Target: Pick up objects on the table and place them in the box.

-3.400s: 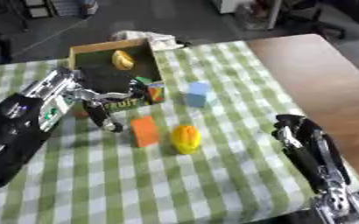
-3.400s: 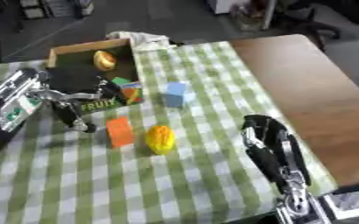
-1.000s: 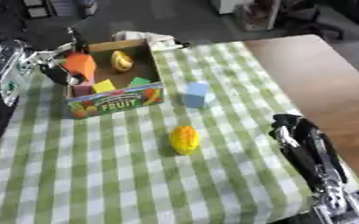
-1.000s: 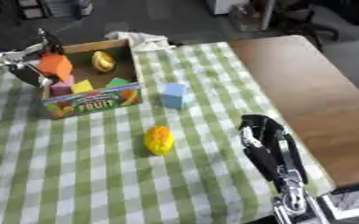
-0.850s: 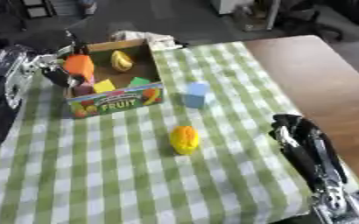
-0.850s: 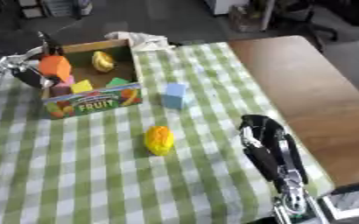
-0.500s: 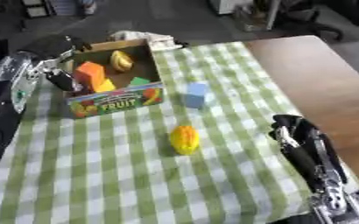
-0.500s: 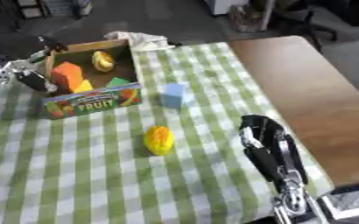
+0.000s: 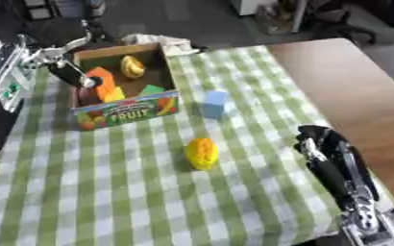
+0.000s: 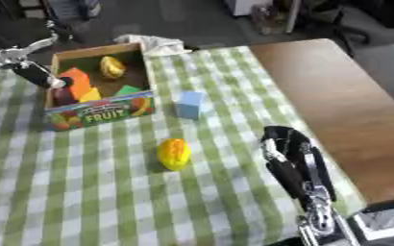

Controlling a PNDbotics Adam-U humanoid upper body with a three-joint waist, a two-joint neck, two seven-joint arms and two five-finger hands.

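Note:
The cardboard box (image 9: 129,109) marked FRUIT stands at the upper left of the green checked cloth. Inside it lie an orange block (image 9: 102,79), a yellow fruit (image 9: 132,67) and a green piece (image 9: 153,89). My left hand (image 9: 45,55) hovers at the box's left edge, fingers spread and open, holding nothing. On the cloth, a light blue cube (image 9: 215,103) sits just right of the box. A yellow-orange fruit (image 9: 202,153) lies nearer to me. My right hand (image 9: 326,153) rests at the lower right with relaxed fingers, apart from all objects.
A crumpled white cloth (image 9: 163,41) lies behind the box at the table's far edge. Bare brown tabletop (image 9: 343,86) runs along the right side of the checked cloth. Dark floor and chairs show beyond the table.
My left hand carried the orange block from the cloth over the box and let it go inside. The hand now stands open at the box's left edge. The right hand has not moved.

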